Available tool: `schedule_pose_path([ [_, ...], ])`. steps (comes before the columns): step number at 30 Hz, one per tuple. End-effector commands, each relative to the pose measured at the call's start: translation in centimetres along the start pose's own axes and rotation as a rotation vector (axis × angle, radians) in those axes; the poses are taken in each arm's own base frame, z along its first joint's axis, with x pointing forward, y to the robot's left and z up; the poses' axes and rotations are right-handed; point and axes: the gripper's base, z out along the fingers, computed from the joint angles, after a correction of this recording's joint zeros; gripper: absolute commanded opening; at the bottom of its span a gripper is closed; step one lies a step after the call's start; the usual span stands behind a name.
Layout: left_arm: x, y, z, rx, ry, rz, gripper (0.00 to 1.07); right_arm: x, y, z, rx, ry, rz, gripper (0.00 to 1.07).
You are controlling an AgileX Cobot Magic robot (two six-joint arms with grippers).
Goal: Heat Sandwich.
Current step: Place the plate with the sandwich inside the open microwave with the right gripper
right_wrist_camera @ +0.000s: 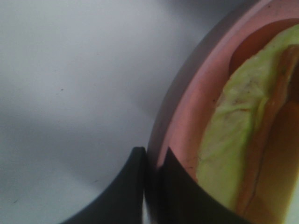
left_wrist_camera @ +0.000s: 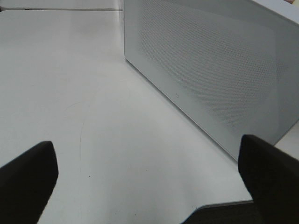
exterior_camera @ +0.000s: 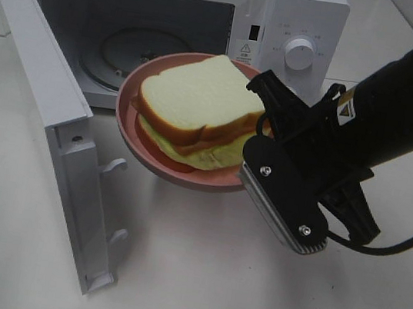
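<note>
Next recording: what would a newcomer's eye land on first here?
The sandwich on its pink plate, held before the open microwave by the right gripper pinching the plate's rim. To the left, the microwave door stands wide open, showing the bare glass turntable inside.

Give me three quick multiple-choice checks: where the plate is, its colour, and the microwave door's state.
1. Where is the plate with the sandwich?
A) in front of the microwave opening, held at its rim by the right gripper
B) on the turntable inside
C) on top of the oven

2. What colour is the plate?
A) blue
B) white
C) pink

3. The microwave door is:
A) shut
B) swung open
C) missing

Answers:
1 A: the right wrist view shows the gripper shut on the rim, and the high view shows the plate just outside the opening.
2 C: the rim is pink in both views.
3 B: the door stands out to the left, so the inside is visible.
</note>
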Motion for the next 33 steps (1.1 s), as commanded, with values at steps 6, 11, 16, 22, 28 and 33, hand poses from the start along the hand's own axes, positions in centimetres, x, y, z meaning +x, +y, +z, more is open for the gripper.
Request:
schedule_pose_path([
  [6, 0.1, -0.1, -0.2, 0.01, -0.019, -0.003, 0.98, 0.0, -1.7, 0.8, 0.034, -0.022, 0.015, 0.0],
  [11, 0.1, -0.1, -0.2, 0.01, -0.019, -0.003, 0.98, 0.0, -2.6, 1.9, 0.021, -0.028, 0.021, 0.0],
  [16, 0.1, -0.1, -0.2, 0.01, -0.019, -0.003, 0.98, 0.1, -3.6, 2.8, 0.02, -0.028, 0.02, 0.0],
  [22, 0.1, -0.1, -0.2, 0.01, -0.019, -0.003, 0.98, 0.2, -5.2, 4.1, 0.017, -0.031, 0.006, 0.01],
  [28, 0.1, -0.1, -0.2, 0.01, -0.019, -0.003, 0.98, 0.3, -6.6, 5.1, 0.013, -0.032, 0.006, 0.01],
  [33, 0.1, -0.1, -0.2, 0.01, -0.019, -0.003, 0.98, 0.4, -7.7, 6.0, -0.016, -0.037, 0.005, 0.01],
])
